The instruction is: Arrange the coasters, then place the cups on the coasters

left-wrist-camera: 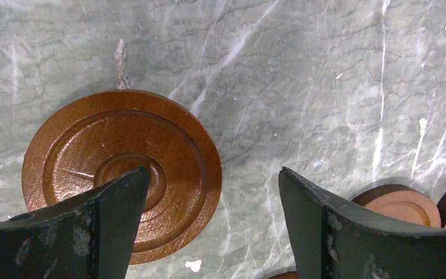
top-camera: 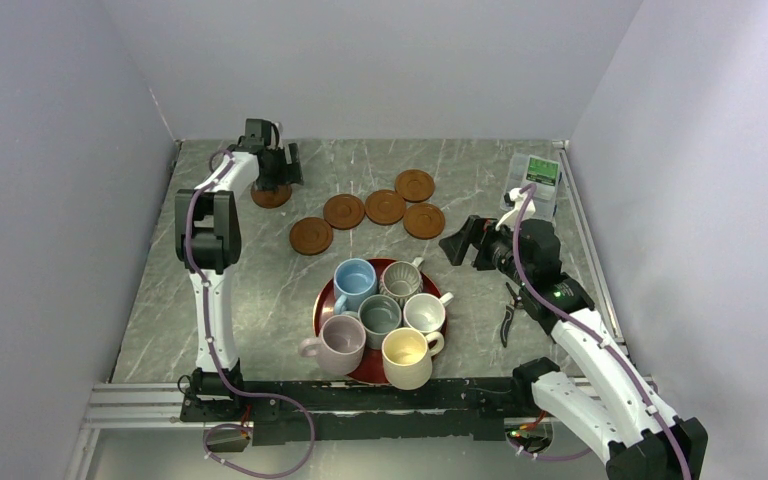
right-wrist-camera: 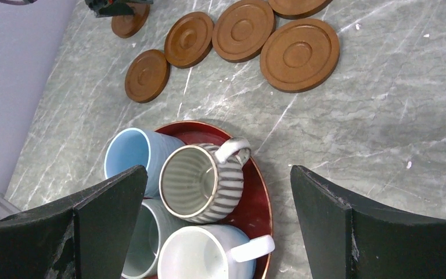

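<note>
Several reddish-brown coasters lie at the back of the table. One coaster [top-camera: 271,196] [left-wrist-camera: 122,133] lies flat and apart at the far left, under my left gripper [top-camera: 278,170] [left-wrist-camera: 213,171]. That gripper is open, its left finger [left-wrist-camera: 110,215] over the disc's centre and bare marble between the jaws. The other coasters [top-camera: 385,207] [right-wrist-camera: 241,29] form a loose cluster. The cups stand packed on a red tray [top-camera: 318,310] [right-wrist-camera: 255,203]: light blue [top-camera: 355,280], ribbed [top-camera: 401,281] [right-wrist-camera: 200,183], grey-green [top-camera: 380,316], white [top-camera: 424,313], lilac [top-camera: 340,343], cream [top-camera: 407,357]. My right gripper [top-camera: 457,243] [right-wrist-camera: 218,168] hangs open right of the tray, holding nothing.
Black-handled pliers [top-camera: 508,310] lie on the table near the right arm. A clear plastic box [top-camera: 537,180] sits at the back right corner. Grey walls close in the table on the left, back and right.
</note>
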Motion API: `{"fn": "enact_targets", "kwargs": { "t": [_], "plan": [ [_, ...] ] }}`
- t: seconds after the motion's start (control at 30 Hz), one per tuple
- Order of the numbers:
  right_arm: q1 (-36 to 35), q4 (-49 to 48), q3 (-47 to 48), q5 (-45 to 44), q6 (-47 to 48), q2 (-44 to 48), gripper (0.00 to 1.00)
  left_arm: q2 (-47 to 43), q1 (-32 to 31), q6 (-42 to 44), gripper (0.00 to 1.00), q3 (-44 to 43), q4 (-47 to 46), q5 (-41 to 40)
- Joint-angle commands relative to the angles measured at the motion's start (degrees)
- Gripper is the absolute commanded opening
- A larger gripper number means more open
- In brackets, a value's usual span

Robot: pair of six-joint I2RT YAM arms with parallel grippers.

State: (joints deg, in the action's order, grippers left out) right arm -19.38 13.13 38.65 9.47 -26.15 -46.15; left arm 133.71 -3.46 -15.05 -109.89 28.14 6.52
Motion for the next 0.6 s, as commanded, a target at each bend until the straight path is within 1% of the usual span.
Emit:
{"fn": "enact_targets", "kwargs": {
  "t": [0.0,0.23,0.57],
  "plan": [
    [0.04,-1.36,0.78,0.37,0.21,-0.08,1.0,-0.55,-0.06,1.01,0.88,1.07,0.77,2.16],
    [0.03,-0.72,1.37,0.05,0.75,-0.24,1.0,-3.01,-0.76,-2.08,0.87,6.93,0.47,9.56],
    [0.03,-0.34,0.35,-0.56,0.43,1.39,1.0,-4.86,-4.75,-3.56,0.86,9.01,1.35,11.51]
  ]
}}
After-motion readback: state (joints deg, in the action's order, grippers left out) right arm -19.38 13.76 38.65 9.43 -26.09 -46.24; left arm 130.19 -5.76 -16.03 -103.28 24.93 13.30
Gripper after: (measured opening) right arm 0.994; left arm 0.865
